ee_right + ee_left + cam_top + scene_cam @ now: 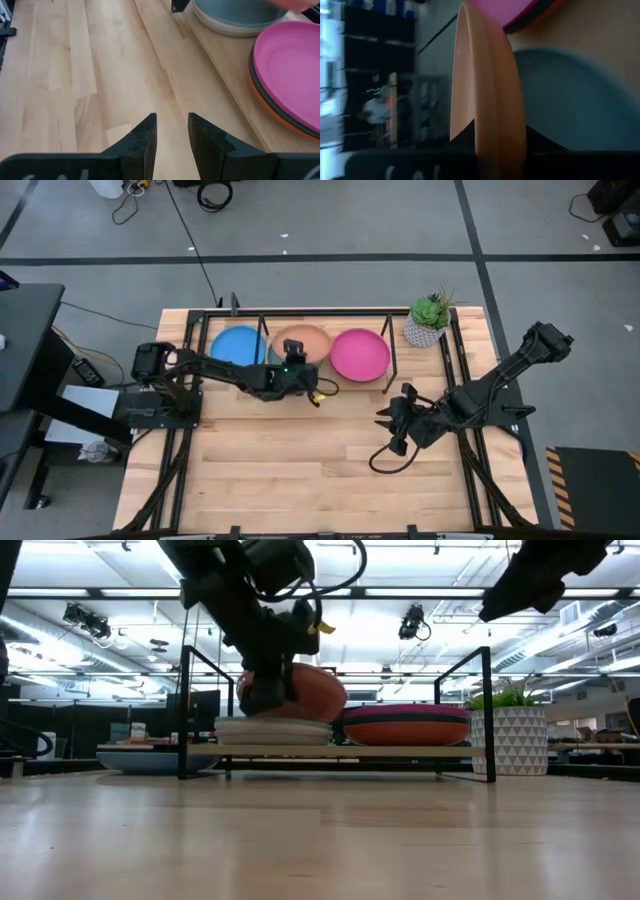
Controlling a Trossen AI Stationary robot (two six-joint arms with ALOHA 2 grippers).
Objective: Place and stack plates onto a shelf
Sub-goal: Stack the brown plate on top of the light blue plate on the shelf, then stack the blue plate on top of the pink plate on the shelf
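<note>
The shelf (392,370) runs across the upper middle of the high view, at the table's (300,470) far edge. Three plate spots sit side by side: one plate (238,346) at left on the table, and on the shelf a plate stack (272,730) in the middle, another stack (360,354) at right. The left gripper (296,376) holds a tilted plate (302,342) over the middle stack. A potted plant (428,320) stands right of the shelf. The right gripper (398,426) hangs lower right, over bare table.
</note>
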